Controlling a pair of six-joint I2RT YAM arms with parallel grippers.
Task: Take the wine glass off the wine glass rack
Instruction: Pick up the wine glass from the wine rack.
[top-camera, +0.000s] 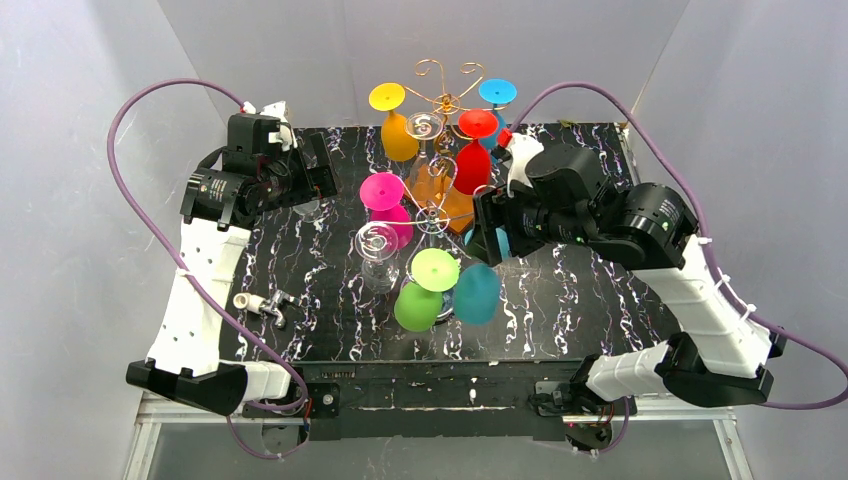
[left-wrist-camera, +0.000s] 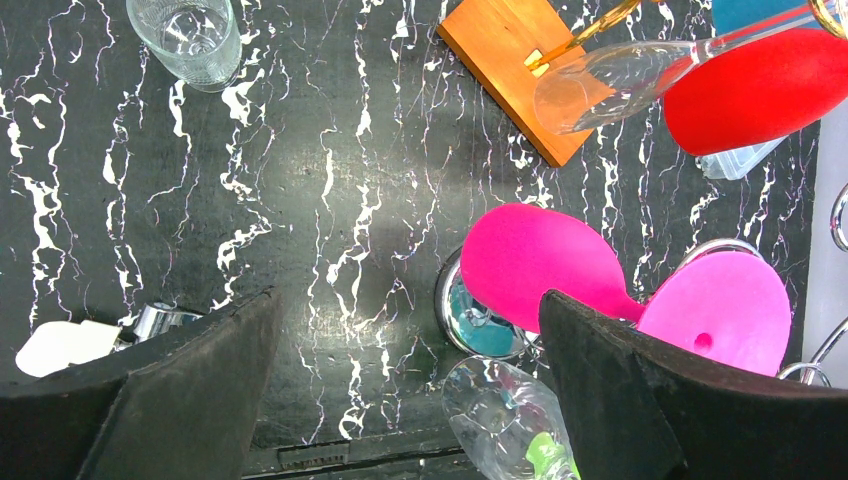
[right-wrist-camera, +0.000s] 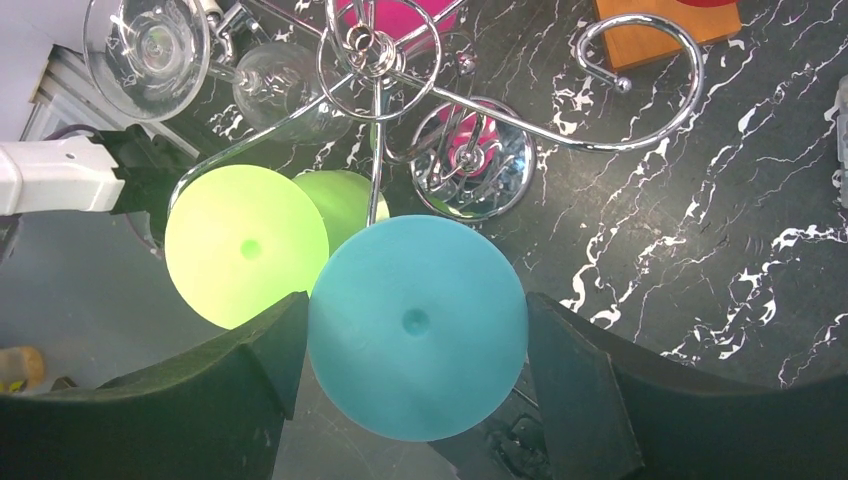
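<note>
Now: the black marbled table (top-camera: 600, 290) carries everything. The chrome rack (top-camera: 432, 215) stands about mid-table on a round mirror base, with scroll arms curling out from its pole. Behind it a gold wire rack (top-camera: 445, 95) rises from an orange wooden block (left-wrist-camera: 500, 60).

My right pincer (right-wrist-camera: 415, 300) sits at the right side of the chrome rack, one finger on each side of the foot of the teal wine glass (top-camera: 478, 292). That glass hangs bowl-down on the rack's near-right side. In the wrist view the foot's rim meets both finger edges; whether I am squeezing it I cannot tell.

My left pincer (left-wrist-camera: 408, 298) hangs well left of the chrome rack, above the table. It is released, fingers far apart, with nothing between them.

Also on the chrome rack:
- a green glass (top-camera: 420, 305), just left of the teal one
- a pink glass (top-camera: 385, 200), left-rear
- a clear glass (top-camera: 378, 255), left

Behind it, the gold rack holds yellow (top-camera: 398, 130), red (top-camera: 473, 160) and blue (top-camera: 497, 92) glasses.

A clear tumbler (left-wrist-camera: 190, 35) stands left of the chrome rack. A small white-and-chrome object (top-camera: 262, 303) lies farther left, toward the near edge.
</note>
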